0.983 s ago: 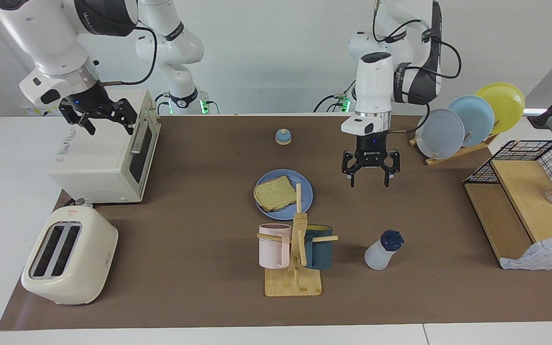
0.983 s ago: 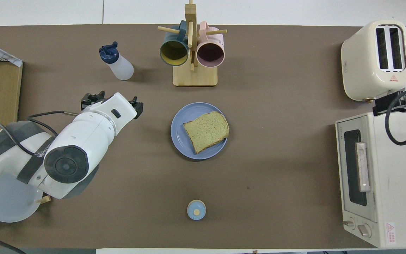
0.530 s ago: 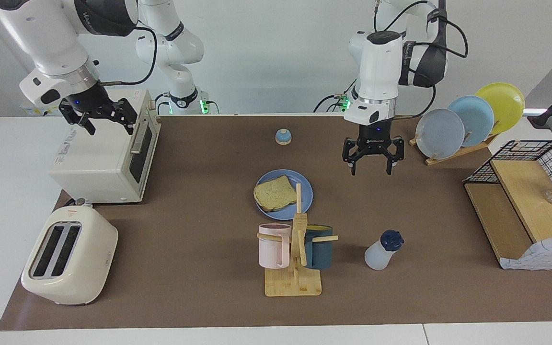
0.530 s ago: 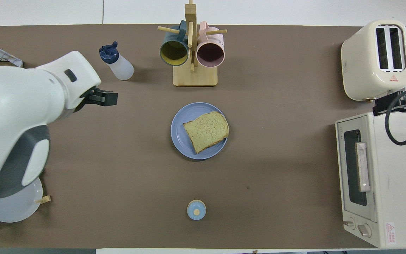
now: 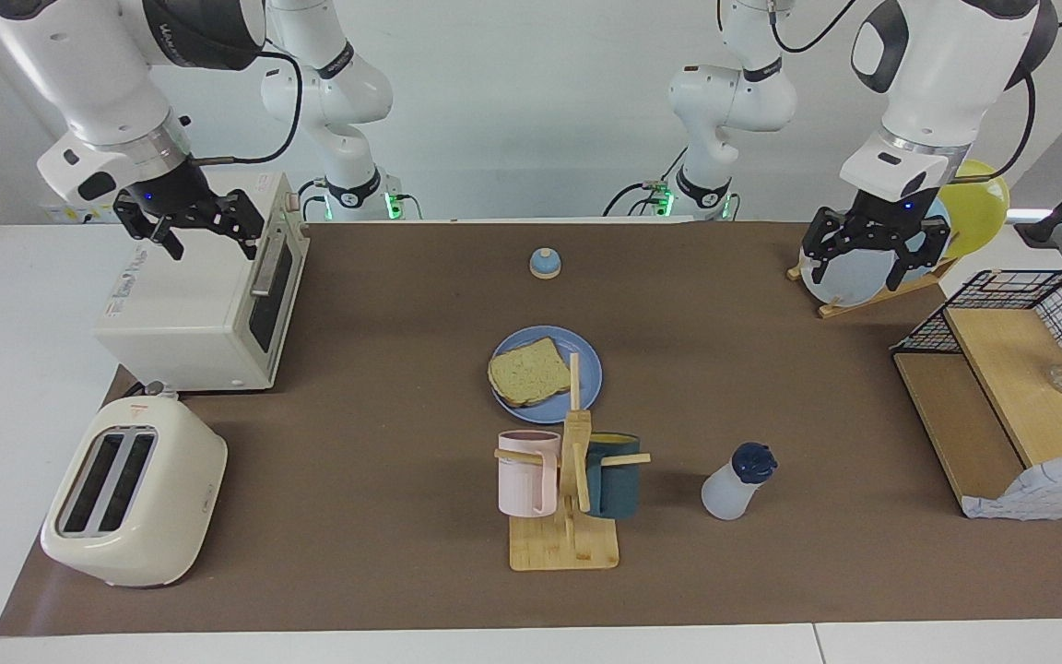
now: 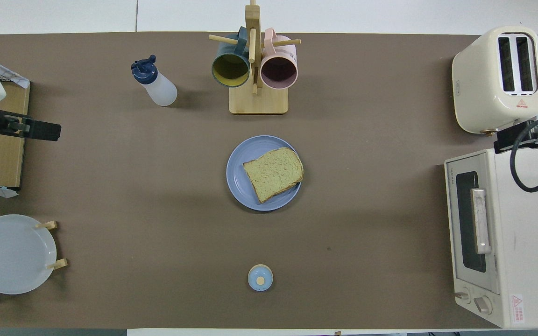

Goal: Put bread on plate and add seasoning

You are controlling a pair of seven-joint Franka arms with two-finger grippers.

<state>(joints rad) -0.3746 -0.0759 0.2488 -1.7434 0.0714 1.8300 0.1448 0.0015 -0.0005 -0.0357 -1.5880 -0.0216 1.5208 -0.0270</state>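
At mid-table, the square tan slice of bread (image 5: 529, 371) lies flat on the round medium-blue plate (image 5: 586, 371). The translucent seasoning bottle with navy cap (image 5: 737, 481) stands farther from me, beside the wooden mug rack (image 5: 566, 544), toward my left arm's end. My left jaws (image 5: 872, 261) hang open and empty near the wire basket (image 5: 890, 288). My right jaws (image 5: 188, 227) wait open and empty over the white toaster oven (image 5: 208, 300).
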